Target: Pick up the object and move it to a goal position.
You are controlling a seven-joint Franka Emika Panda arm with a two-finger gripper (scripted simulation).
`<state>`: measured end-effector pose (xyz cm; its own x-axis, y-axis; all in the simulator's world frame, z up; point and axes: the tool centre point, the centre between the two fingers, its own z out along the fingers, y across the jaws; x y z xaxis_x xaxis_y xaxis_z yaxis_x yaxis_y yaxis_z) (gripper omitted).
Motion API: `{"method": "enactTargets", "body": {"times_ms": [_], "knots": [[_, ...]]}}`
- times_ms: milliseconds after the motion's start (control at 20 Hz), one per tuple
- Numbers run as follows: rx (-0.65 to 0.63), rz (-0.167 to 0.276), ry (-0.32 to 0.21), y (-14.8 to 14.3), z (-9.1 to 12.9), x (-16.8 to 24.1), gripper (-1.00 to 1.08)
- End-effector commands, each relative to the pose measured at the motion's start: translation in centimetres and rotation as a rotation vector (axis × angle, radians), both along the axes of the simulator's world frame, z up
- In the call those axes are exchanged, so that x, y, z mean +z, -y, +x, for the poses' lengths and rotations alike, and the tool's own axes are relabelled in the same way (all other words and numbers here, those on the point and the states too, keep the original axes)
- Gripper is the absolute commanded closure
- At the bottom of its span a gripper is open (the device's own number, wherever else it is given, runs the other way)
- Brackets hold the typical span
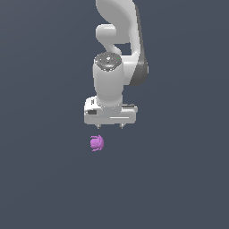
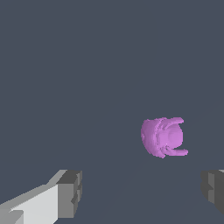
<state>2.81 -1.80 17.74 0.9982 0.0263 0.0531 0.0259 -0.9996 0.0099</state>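
The object [image 1: 96, 143] is a small bright purple lumpy thing with little protrusions, lying on the dark grey floor. It also shows in the wrist view [image 2: 163, 136]. My white gripper [image 1: 110, 126] hangs above the floor, a little toward the exterior view's right of the object and apart from it. Its two short fingertips [image 1: 99, 126] point down and stand spread. In the wrist view the two grey pads [image 2: 70, 194] are wide apart with nothing between them. The gripper is open and empty.
The white arm [image 1: 117, 44] rises behind the gripper to the top of the exterior view. The plain dark grey floor [image 1: 44, 179] fills the rest.
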Motion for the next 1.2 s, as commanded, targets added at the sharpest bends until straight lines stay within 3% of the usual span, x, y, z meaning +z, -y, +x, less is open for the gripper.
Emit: {"method": "enactTargets", "body": {"times_ms": [0,550,1150], "knots": [[0.016,0.000,-0.009,1.2,0.3,-1.3,-0.92],[0.093,0.004,-0.048,6.5,1.2,-7.7,-0.92],[0.101,0.006,-0.054,7.2,1.1,-9.5,-0.92]]}}
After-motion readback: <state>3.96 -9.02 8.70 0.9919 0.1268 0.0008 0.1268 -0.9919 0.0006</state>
